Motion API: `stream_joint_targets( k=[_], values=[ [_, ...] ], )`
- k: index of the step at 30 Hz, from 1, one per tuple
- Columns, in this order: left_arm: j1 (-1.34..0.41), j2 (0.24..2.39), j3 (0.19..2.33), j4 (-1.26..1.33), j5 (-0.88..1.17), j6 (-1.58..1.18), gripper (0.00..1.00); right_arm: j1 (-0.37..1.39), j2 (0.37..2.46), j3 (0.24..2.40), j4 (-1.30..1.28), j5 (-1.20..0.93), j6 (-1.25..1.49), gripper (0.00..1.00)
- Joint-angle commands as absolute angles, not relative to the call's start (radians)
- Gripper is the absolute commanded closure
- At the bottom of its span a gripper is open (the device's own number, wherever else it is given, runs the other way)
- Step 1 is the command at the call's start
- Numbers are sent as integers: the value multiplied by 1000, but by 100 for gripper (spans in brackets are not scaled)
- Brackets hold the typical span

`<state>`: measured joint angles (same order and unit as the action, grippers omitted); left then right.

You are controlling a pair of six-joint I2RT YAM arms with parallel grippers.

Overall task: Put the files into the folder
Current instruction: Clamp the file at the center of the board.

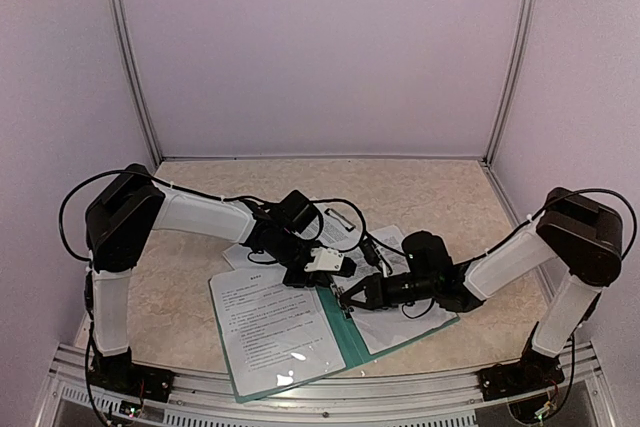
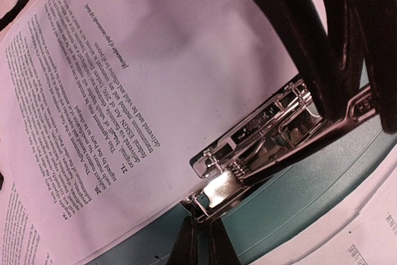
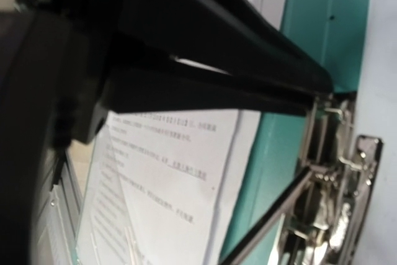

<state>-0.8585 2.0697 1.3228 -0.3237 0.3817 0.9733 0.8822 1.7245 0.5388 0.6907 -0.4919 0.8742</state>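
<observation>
Clip (image 2: pixel 248 147) partly hidden, folder (image 2: pixel 298 197) cropped, files (image 2: pixel 155 60) overlapping

A lab test cell: white panel walls (image 1: pixel 320 47), aluminium posts (image 1: pixel 130 47), marbled tabletop (image 1: pixel 430 187).

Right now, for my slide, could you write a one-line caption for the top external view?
Left gripper and right gripper meet at the spine clip of the open teal folder, printed sheets inside.

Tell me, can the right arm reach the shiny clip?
Probably yes: the right gripper is right at the clip on the folder spine, with nothing between them. The left gripper crowds in close, so it's tight.
</observation>
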Motion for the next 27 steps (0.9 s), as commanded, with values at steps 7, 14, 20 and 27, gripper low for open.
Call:
stream_joint_targets(
  k=[7, 14, 20, 27],
  values=[
    [-870, 2129, 1299, -422, 346, 953, 100, 899, 1708, 507, 567, -433, 810, 96],
    [-870, 2130, 1299, -424, 349, 954, 100, 902, 1722, 497, 550, -423, 799, 100],
    [-873, 2131, 1299, -423, 348, 954, 100, 906, 1736, 488, 547, -416, 801, 100],
    [-873, 2130, 1298, -423, 349, 955, 100, 913, 1754, 480, 545, -404, 804, 100]
  ],
)
